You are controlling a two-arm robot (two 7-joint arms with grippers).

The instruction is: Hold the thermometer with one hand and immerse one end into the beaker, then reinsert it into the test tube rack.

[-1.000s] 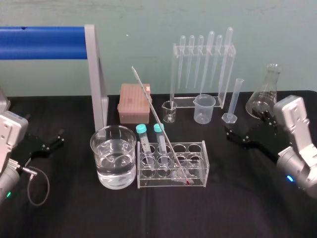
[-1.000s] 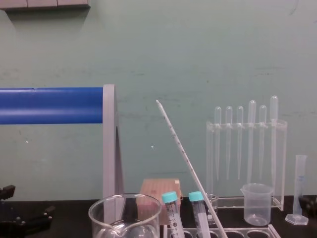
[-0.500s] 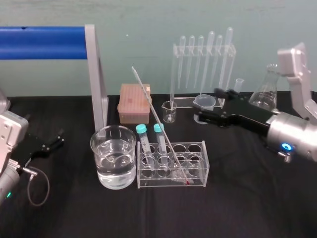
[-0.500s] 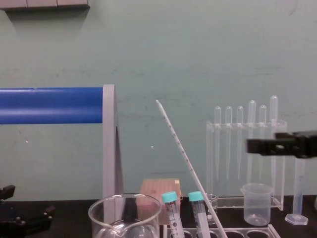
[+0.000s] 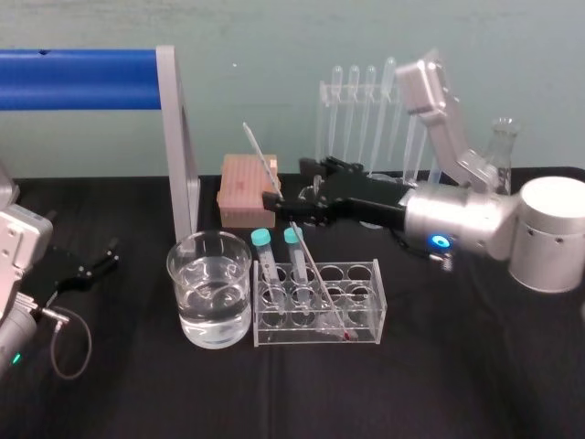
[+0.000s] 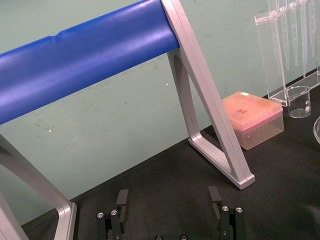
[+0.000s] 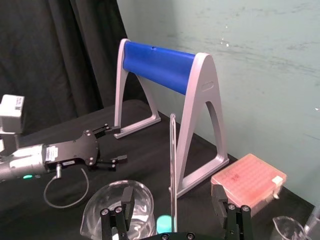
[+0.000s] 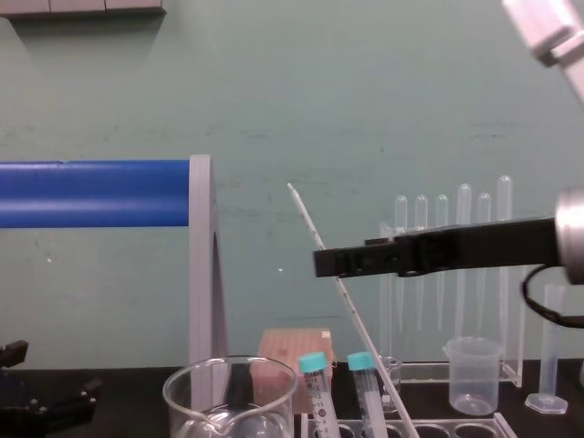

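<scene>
The right gripper [image 5: 288,183] reaches across above the table at about mid-height of the thermometer [image 5: 260,154], its silver wrist lit by a blue ring. Its black fingers [image 7: 125,200] are spread wide. In the right wrist view the glass rod stands upright in the gap between them, with clear space on either side, so nothing is grasped. In the chest view the gripper [image 8: 324,262] crosses the rod just below its upper third.

The thermometer is a very thin, clear glass stick with fine dark marks. It rises past the fingers, leaning back and toward the robot's left. Below the fingers it runs down into the test tube rack [image 5: 366,274], where its red tip rests near the floor of the rack.

Two teal-capped tubes [image 5: 262,251] stand in the rack directly under the fingertips. The beaker [image 5: 208,288], part full of clear liquid, sits lower and just past the fingertips, beside the rack. A pink tip box [image 5: 242,187] lies beyond the fingertips.

The left gripper [image 5: 91,265] rests well apart on the black table, its fingers also spread.
</scene>
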